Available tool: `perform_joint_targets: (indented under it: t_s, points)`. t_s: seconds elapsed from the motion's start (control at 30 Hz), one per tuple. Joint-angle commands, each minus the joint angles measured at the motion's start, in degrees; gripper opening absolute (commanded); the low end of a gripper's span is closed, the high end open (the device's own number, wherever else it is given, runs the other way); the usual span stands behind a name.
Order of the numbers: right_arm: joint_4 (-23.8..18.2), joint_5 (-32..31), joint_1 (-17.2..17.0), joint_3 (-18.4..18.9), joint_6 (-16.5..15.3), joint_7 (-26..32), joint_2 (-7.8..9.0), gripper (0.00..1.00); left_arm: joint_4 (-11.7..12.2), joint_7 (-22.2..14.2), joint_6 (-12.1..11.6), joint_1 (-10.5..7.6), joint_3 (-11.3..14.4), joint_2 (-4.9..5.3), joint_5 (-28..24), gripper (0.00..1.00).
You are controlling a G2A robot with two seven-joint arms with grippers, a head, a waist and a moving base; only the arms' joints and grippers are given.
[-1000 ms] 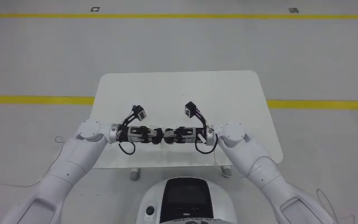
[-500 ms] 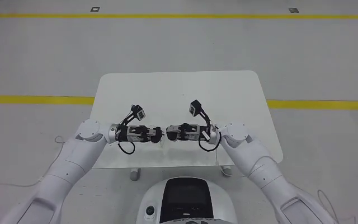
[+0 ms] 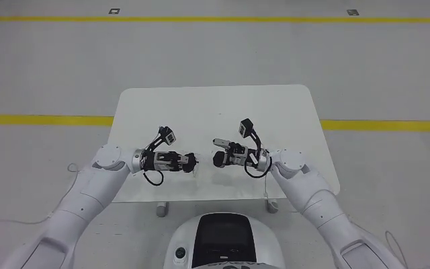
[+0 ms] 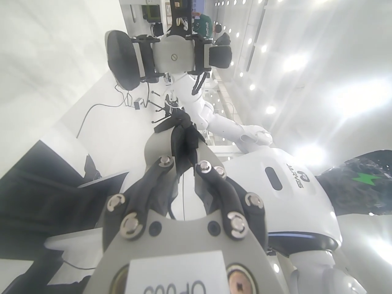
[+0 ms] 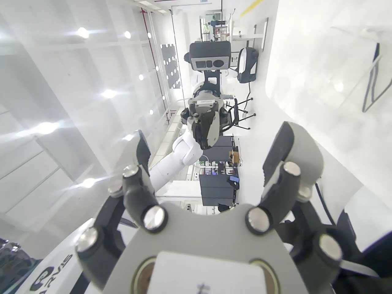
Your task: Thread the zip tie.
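Observation:
My left gripper (image 3: 191, 161) hovers over the near middle of the white table (image 3: 269, 107), shut, with no zip tie to be seen at its dark fingertips (image 4: 187, 130). In the top view there is only a faint sliver by that gripper. My right gripper (image 3: 218, 152) faces it from a short gap away. It is open, with fingers (image 5: 139, 151) spread wide and nothing between them. The right wrist view looks straight at the left gripper (image 5: 204, 136), which is closed to a point.
The tabletop around both grippers is white, with thin dark and pale strips on it. Its near edge (image 3: 201, 200) lies just below the two arms, and its far edge (image 3: 215, 87) is well beyond them. Yellow floor lines (image 3: 54, 120) run past the table on both sides.
The two grippers were together a second ago. My right gripper has opened and drawn back to the right, leaving a gap. My left gripper has stayed in place, still shut.

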Motion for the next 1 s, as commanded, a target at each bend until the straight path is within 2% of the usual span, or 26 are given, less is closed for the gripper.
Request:
perform_joint_targets:
  t_s: [0.0,0.07,0.1,0.17,0.2,0.27,0.33,0.4,0.47,0.67,0.97]
  points:
    - [0.0,0.0,0.0,0.0,0.0,-0.01,0.0,1.0,0.0,0.0,0.0,0.0,0.0,0.0,0.0,0.0]
    - [0.0,0.0,0.0,0.0,0.0,-0.01,0.0,1.0,0.08,3.66,-1.17,-0.19,-0.76,-0.12,-0.01,0.0]
    - [0.0,0.0,0.0,0.0,0.0,-0.01,0.0,1.0,-0.06,3.88,-1.17,-0.45,-1.23,-0.19,0.28,0.0]
    - [0.0,0.0,0.0,0.0,0.0,-0.01,0.0,1.0,1.54,2.85,-1.17,-0.52,-3.28,-0.56,-3.98,0.0]
    - [0.0,0.0,0.0,0.0,0.0,-0.01,0.0,1.0,2.09,1.58,-1.17,-1.16,-4.43,-0.57,-2.34,0.0]
    - [0.0,0.0,0.0,0.0,0.0,-0.01,0.0,1.0,3.21,-0.7,-1.17,-1.03,-7.49,-0.94,-2.02,0.0]
    - [0.0,0.0,0.0,0.0,0.0,-0.01,0.0,1.0,2.7,-0.7,-1.17,-0.41,-9.97,-1.26,0.04,0.0]
    - [0.0,0.0,0.0,0.0,0.0,-0.01,0.0,1.0,1.95,-0.7,-1.17,0.54,-11.33,-1.44,2.14,0.0]
    - [0.0,0.0,0.0,0.0,0.0,-0.01,0.0,1.0,2.31,-0.7,-1.17,1.11,-13.11,-1.53,4.43,0.0]
    - [0.0,0.0,0.0,0.0,0.0,-0.01,0.0,1.0,4.66,-0.7,-1.17,1.73,-16.05,-2.24,5.3,0.0]
    - [0.0,0.0,0.0,0.0,0.0,-0.01,0.0,1.0,9.57,-0.7,-1.17,0.98,-18.5,-2.71,6.02,0.0]
